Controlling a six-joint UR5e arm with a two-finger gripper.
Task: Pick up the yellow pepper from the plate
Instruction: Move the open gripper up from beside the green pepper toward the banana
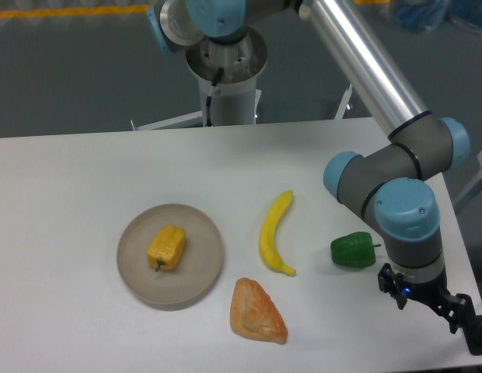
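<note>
The yellow pepper (166, 247) lies on its side in the middle of the round beige-grey plate (204, 273), at the left-centre of the white table. My gripper (457, 312) is far to the right, near the table's front right corner, just below and right of the green pepper. Its black base and both fingers show, just inside the edge of the picture. Nothing is seen in it. It is open.
A long yellow banana (274, 231) lies right of the plate. An orange-brown pastry-like piece (257, 311) lies below it. A green pepper (352, 250) lies beside my wrist. The arm's base (225, 70) stands at the table's back edge.
</note>
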